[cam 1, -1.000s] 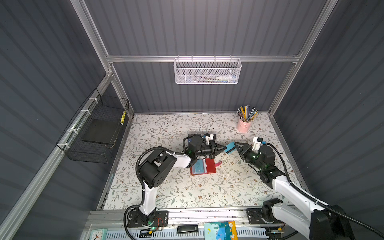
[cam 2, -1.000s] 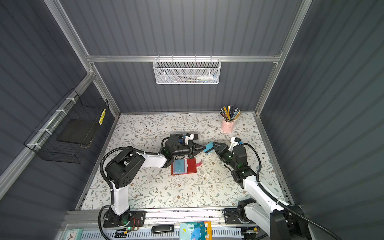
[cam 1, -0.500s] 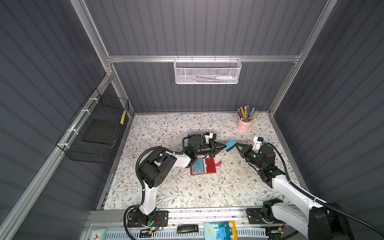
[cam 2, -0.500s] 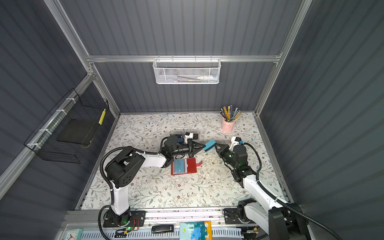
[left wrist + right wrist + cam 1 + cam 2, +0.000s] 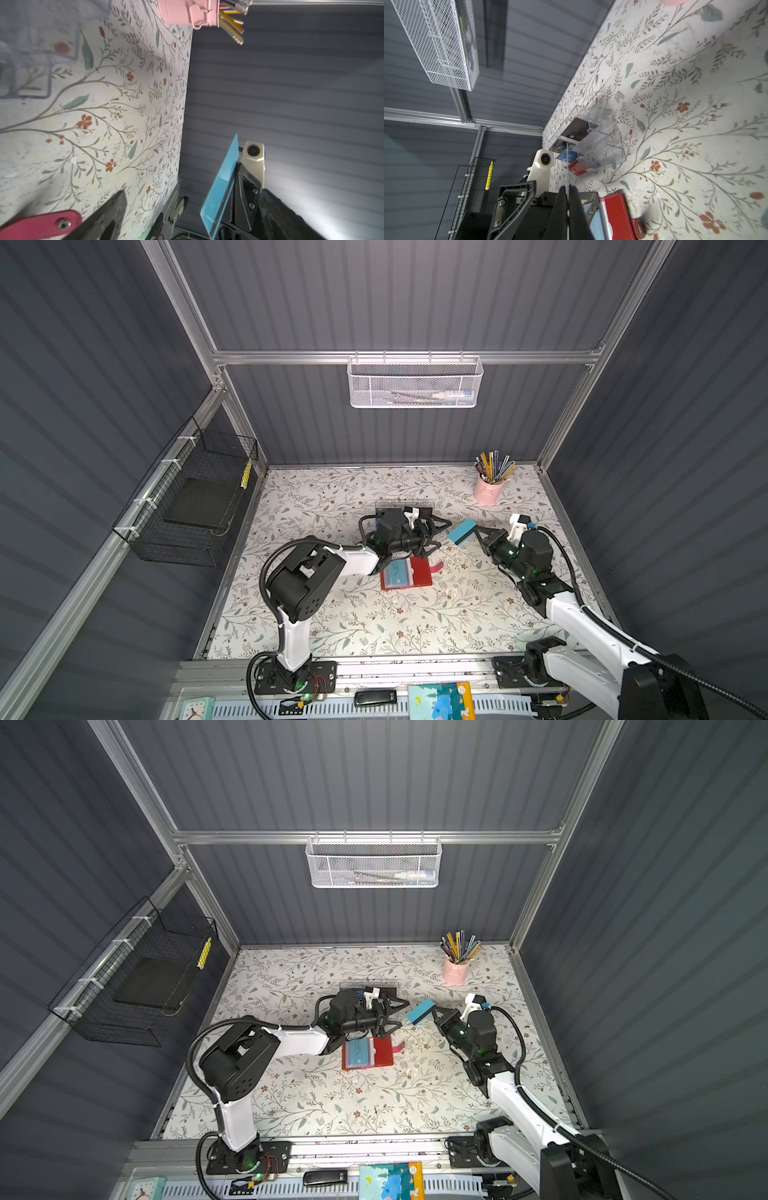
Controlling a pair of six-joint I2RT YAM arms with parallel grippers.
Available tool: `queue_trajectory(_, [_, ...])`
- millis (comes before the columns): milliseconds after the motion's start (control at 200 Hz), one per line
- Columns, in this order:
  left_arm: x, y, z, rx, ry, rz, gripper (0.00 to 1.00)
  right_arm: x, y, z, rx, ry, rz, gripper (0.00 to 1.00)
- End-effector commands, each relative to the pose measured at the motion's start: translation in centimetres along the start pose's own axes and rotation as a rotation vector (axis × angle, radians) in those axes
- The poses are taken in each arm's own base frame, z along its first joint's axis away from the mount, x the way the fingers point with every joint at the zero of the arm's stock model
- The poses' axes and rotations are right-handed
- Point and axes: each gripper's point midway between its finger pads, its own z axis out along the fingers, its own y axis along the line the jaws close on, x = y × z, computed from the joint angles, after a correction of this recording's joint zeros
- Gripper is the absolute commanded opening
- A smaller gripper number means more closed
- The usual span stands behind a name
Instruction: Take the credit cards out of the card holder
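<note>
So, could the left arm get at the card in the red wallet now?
Probably yes: the left gripper is open and empty beside the red wallet, its light-blue card lies unobstructed, and the right gripper holds the teal card well aside.

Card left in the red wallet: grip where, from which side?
Pinch the light-blue card at its edge nearest the fold, where the sleeve looks notched, coming low from the strap side. It lies flat in the red card holder, likely exposing only that edge.
</note>
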Motion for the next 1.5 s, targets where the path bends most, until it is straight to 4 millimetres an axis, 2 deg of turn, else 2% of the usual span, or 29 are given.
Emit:
queue_trajectory(0, [-0.5,-0.6,-0.9,-0.041,-0.113,0.044,1.00,-1.8,0.5,-0.5,0.024,-0.101,0.001,0.00])
queue_trajectory(75, [0.3,-0.6,-0.3,-0.072,-0.163,0.048,1.00,-2.5,0.4,-0.8,0.060,-0.151,0.000,0.00])
queue_trajectory(250, [3.0,-1.5,2.7,-0.040,-0.180,0.022,1.00,-3.6,0.8,-1.1,0.099,-0.249,-0.011,0.00])
queue_trajectory(325, [3.2,-1.8,3.3,-0.015,-0.197,0.008,1.00,-4.0,1.3,-1.2,0.094,-0.286,-0.015,0.00])
queue_trajectory(435, [2.7,-2.7,3.0,0.003,-0.239,0.019,0.98,-4.1,1.6,-1.2,0.099,-0.309,-0.021,0.00])
queue_trajectory(575, [2.1,-3.3,2.5,0.024,-0.284,0.017,0.89,-3.8,1.4,-0.5,0.089,-0.301,-0.020,0.00])
queue_trajectory(635, [1.8,-3.3,2.3,0.038,-0.301,0.009,0.78,-3.4,1.3,-0.3,0.083,-0.301,-0.022,0.00])
queue_trajectory(675, [1.7,-3.4,2.3,0.049,-0.311,0.008,0.75,-3.2,1.3,-0.3,0.076,-0.299,-0.025,0.00])
queue_trajectory(855, [1.7,-4.3,3.3,0.089,-0.325,0.016,0.63,-2.5,0.9,0.1,0.070,-0.289,-0.027,0.00])
queue_trajectory(965, [1.7,-5.1,3.9,0.108,-0.327,0.019,0.58,-2.4,0.8,0.2,0.068,-0.290,-0.028,0.00])
queue_trajectory(996, [1.7,-5.2,3.9,0.115,-0.327,-0.002,0.54,-2.4,0.8,0.2,0.069,-0.288,-0.029,0.00])
queue_trajectory(1136, [1.8,-5.2,4.4,0.128,-0.320,-0.019,0.47,-2.3,0.6,0.5,0.073,-0.282,-0.029,0.00])
queue_trajectory(1496, [2.0,-4.7,4.6,0.118,-0.324,-0.021,0.18,-2.1,0.3,1.0,0.079,-0.278,-0.029,0.00])
